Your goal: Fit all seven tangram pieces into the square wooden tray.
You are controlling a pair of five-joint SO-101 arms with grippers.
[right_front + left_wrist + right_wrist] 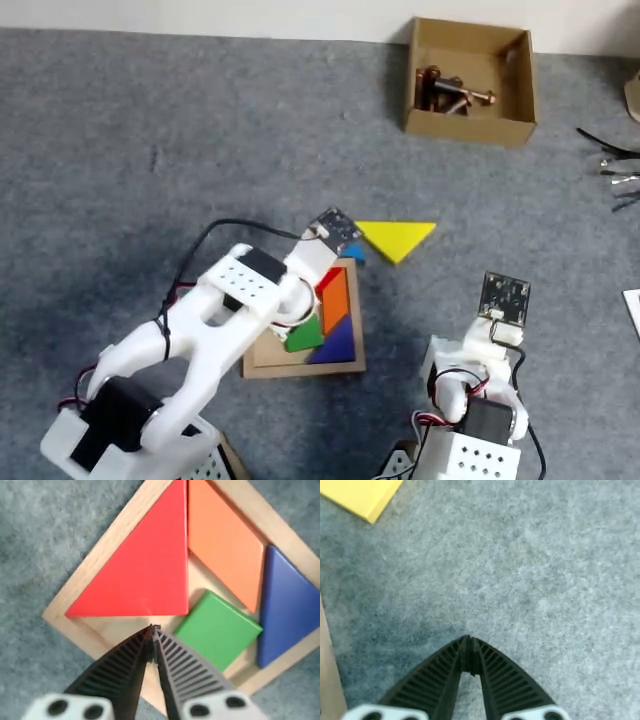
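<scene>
The square wooden tray lies on the grey carpet with my left arm over it. In the left wrist view the tray holds a red triangle, an orange parallelogram, a green square and a dark blue triangle. My left gripper is shut and empty, its tips at the red triangle's edge. A yellow triangle lies on the carpet beyond the tray, its corner also in the right wrist view. A small blue piece peeks out beside the left wrist. My right gripper is shut over bare carpet.
A cardboard box with copper-coloured metal parts stands at the back right. Cables lie at the right edge. The right arm's base sits at the front, right of the tray.
</scene>
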